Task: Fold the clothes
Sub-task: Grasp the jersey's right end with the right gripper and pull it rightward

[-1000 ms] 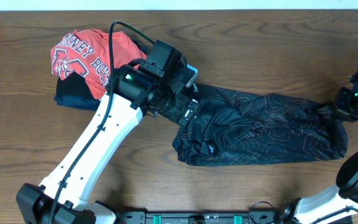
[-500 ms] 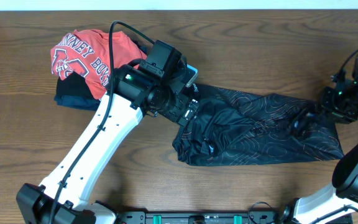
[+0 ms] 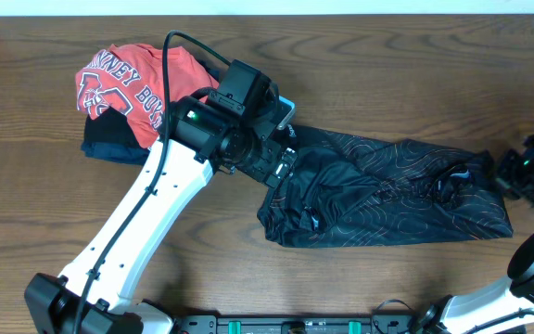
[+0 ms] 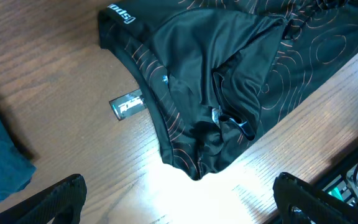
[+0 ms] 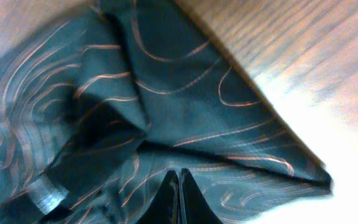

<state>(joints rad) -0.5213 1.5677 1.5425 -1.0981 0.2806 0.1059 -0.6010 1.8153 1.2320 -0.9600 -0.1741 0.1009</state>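
Overhead, left end effector (image 3: 278, 165), released, hides part of jersey (image 3: 387, 190); right end effector (image 5: 179, 180) clenched.

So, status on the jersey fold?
Left gripper open above jersey, bunched end. Right gripper shut at other end, grip on cloth unclear. Jersey crumpled, unfolded. Red T-shirt pile apart, nothing blocking.

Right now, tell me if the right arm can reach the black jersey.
Probably yes: the right gripper sits at the jersey's end with nothing in between. It looks shut and would need opening first.
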